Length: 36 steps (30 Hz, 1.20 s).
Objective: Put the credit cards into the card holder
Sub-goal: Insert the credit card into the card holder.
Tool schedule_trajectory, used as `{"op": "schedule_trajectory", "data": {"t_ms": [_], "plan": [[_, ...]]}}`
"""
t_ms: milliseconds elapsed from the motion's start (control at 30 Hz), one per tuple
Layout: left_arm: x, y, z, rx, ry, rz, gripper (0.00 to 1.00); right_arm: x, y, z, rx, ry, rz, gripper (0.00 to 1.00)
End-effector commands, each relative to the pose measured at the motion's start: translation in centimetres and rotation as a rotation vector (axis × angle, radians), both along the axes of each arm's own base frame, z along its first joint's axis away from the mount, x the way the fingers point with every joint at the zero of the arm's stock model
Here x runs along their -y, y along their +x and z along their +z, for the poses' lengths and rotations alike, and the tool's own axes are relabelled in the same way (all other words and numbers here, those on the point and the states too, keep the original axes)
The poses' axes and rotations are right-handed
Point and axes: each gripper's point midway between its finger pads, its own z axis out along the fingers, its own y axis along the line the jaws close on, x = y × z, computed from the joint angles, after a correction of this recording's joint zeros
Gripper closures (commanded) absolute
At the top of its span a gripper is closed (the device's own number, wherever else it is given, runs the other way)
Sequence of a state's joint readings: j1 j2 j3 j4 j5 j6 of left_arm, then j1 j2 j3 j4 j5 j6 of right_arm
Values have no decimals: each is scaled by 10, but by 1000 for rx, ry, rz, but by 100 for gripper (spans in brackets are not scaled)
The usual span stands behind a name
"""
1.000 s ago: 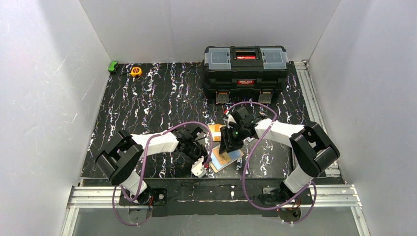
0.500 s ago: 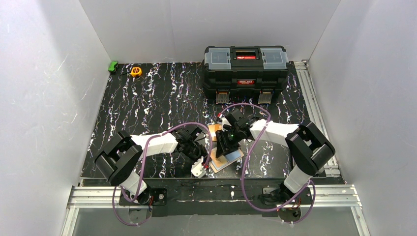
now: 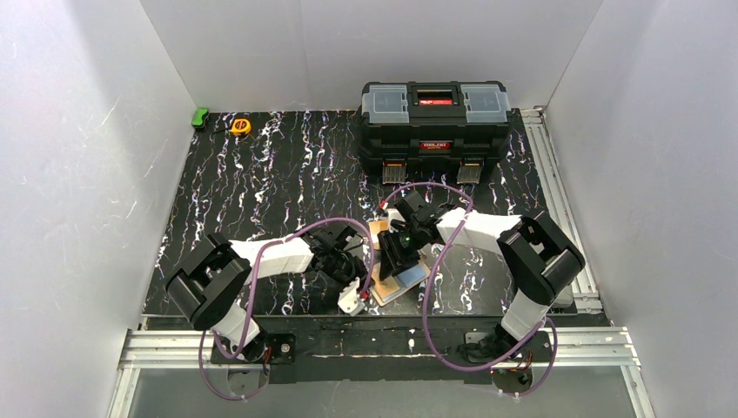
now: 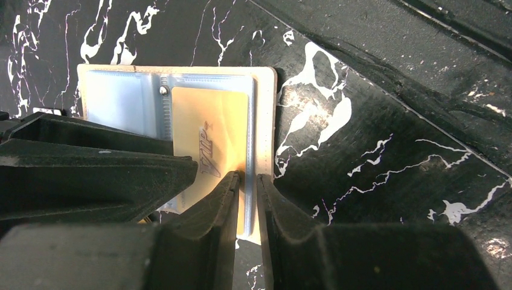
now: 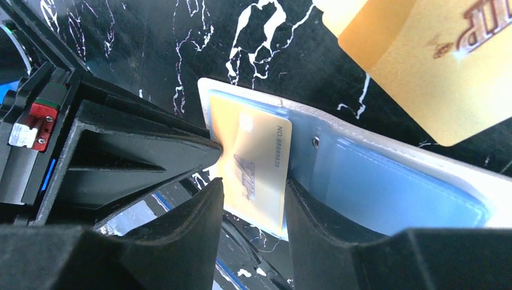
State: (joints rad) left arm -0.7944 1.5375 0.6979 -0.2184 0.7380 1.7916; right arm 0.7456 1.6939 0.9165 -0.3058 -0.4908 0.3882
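On the desk [image 4: 392,181], the left claw [image 4: 246,181] is pinching the rim of the one open card holder [image 4: 265,121] while the right claw [image 5: 250,193] is straddling one orange card [image 4: 211,133] in its pocket, grip impossible to tell, with a second orange card [image 5: 422,66] lying just beside the holder.
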Motion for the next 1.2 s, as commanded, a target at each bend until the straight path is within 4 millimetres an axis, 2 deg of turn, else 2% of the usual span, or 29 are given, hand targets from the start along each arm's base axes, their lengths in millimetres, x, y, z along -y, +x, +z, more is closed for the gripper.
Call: {"op": "schedule_trajectory", "data": {"t_ms": [0,200,400,700,867,1167], "plan": [[-17,-14,-21,-46,86,20,83,-23,-16,14,-44,92,101,52],[-21,-14,-19,-33,102,14,83,-23,-20,21,-36,106,118,52],[-28,-17,-10,-31,117,11,82,-17,-15,34,12,92,90,48],[-37,-19,21,-36,131,82,69,3,16,59,125,42,-13,40],[-42,-16,33,-19,141,127,65,27,26,52,166,-64,-99,39],[-30,1,68,-116,126,351,64,46,8,25,129,-111,-138,41]]}}
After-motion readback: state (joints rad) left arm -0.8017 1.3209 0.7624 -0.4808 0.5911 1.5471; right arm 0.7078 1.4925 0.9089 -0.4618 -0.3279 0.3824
